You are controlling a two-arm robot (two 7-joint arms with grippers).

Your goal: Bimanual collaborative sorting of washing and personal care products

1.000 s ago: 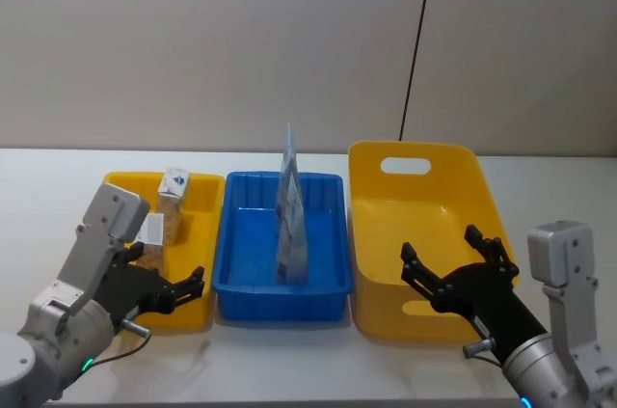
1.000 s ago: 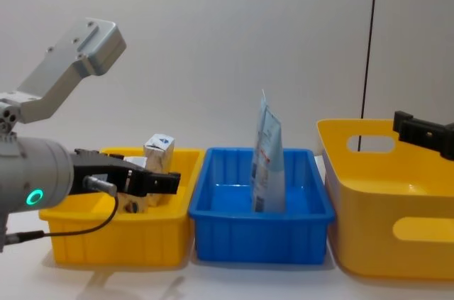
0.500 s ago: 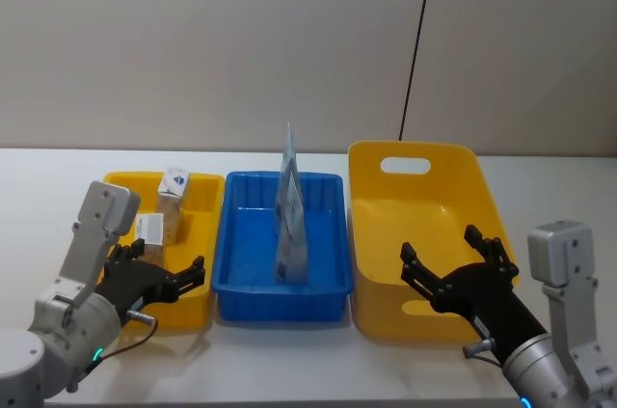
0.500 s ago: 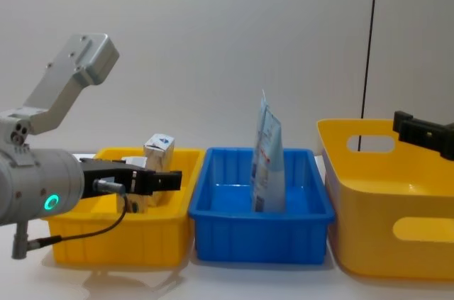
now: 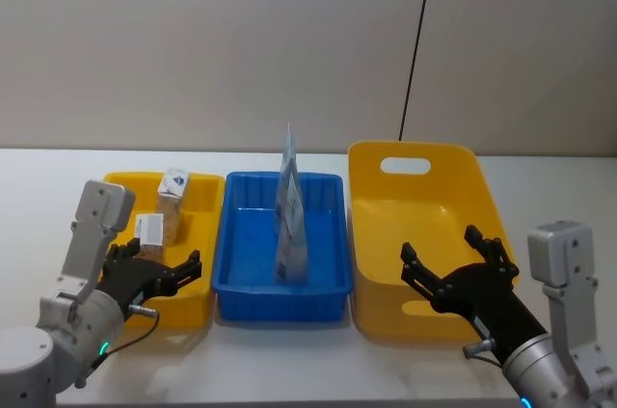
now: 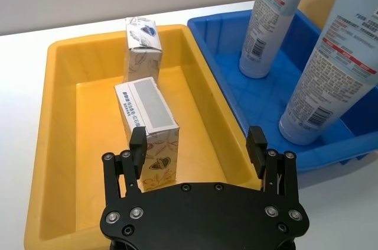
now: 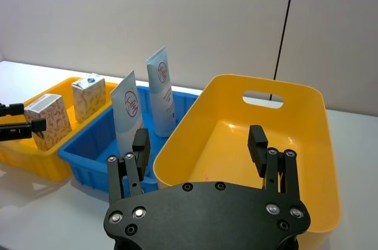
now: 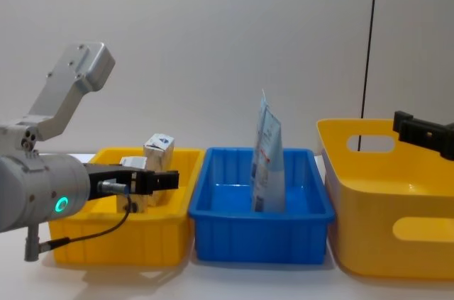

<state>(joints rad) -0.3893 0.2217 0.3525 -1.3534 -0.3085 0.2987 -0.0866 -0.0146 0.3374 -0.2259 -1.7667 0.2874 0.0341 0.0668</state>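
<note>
Left gripper: jaws apart, nothing between them. It sits at the near end of the small yellow bin, about level with the rim in the chest view.
Leaf-print pack: upright in that bin, just ahead of the fingertips and off-centre toward 1 finger. Can't tell whether that finger touches it.
Speckled carton: upright, straight beyond the pack from the left gripper and close to it. Can't tell if the 2 touch.
2 pale blue tubes: standing cap-down in the blue bin, ahead of the left gripper and off toward the right gripper's side. 1 tube is nearer, 1 is farther back.

Right gripper: jaws apart as well, empty, at the near rim of the large yellow bin. The bin floor lies straight ahead of its fingers and the handle cutout is in the far wall. From this gripper the tubes are ahead and across toward the left gripper. The pack and carton are farther out the same way, past the blue bin.
</note>
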